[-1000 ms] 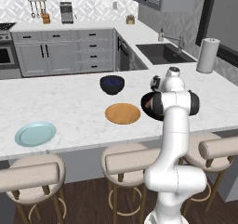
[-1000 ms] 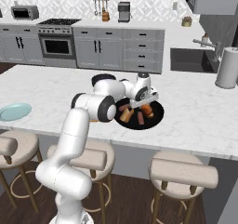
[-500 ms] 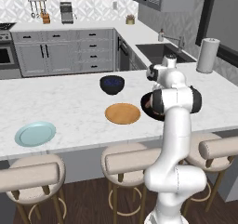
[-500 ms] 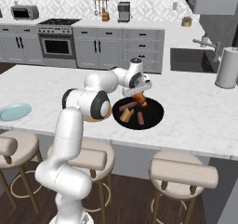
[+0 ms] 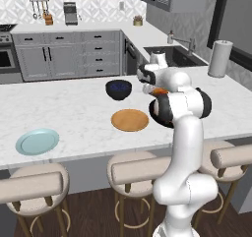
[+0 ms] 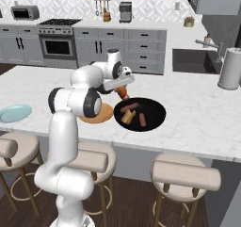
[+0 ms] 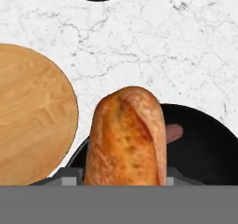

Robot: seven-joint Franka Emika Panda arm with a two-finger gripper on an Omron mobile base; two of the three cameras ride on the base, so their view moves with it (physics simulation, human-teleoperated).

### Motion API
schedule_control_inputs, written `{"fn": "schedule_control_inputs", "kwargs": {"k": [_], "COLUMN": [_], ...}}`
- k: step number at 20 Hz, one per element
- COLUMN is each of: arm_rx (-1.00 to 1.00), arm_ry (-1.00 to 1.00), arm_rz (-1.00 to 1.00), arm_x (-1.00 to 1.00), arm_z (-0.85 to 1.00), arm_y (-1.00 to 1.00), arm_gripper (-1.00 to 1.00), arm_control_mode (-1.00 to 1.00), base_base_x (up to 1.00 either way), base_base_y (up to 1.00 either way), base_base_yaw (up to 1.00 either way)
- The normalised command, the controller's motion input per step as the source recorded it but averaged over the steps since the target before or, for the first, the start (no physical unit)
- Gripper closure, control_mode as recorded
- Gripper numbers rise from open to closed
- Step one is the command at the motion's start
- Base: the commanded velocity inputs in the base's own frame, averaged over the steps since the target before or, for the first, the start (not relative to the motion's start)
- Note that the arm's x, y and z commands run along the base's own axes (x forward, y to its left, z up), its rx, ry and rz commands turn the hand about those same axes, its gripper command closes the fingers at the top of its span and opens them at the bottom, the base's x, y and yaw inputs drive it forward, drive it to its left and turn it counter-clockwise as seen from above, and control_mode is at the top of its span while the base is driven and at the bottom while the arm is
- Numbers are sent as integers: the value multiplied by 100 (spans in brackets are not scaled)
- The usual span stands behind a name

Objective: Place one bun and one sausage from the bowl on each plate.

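My gripper (image 6: 122, 86) is shut on a golden-brown bun (image 7: 125, 139) and holds it in the air over the left rim of the black bowl (image 6: 155, 114). Inside the bowl lie two sausages (image 6: 142, 120) and another bun (image 6: 126, 118). The orange-brown wooden plate (image 7: 32, 111) is bare and sits just left of the bowl; my arm partly covers it in the right base view. Far to the left, near the counter's front edge, the pale blue-green plate (image 5: 37, 141) is also bare. In the left base view the held bun (image 5: 159, 91) shows beside the hand.
A smaller dark blue bowl (image 5: 118, 89) stands behind the wooden plate. A paper towel roll (image 6: 231, 69) stands at the far right by the sink (image 6: 195, 60). Stools (image 5: 140, 168) line the counter's front edge.
The gripper has risen out of the black bowl with the bun and swung left toward the wooden plate.
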Motion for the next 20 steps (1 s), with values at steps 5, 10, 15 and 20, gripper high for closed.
{"fn": "schedule_control_inputs", "kwargs": {"k": [5,10,15,20], "arm_rx": [0,0,-2,0], "arm_ry": [0,-1,0,0], "arm_rz": [-27,-26,-6,-4], "arm_x": [-8,-20,-48,-11], "arm_z": [0,-17,-15,-45], "arm_y": [96,80,50,-32], "arm_gripper": [100,100,100,100], "arm_control_mode": [-100,-100,-100,-100], "base_base_x": [0,0,0,0], "base_base_y": [0,0,0,0], "base_base_yaw": [0,0,0,0]}}
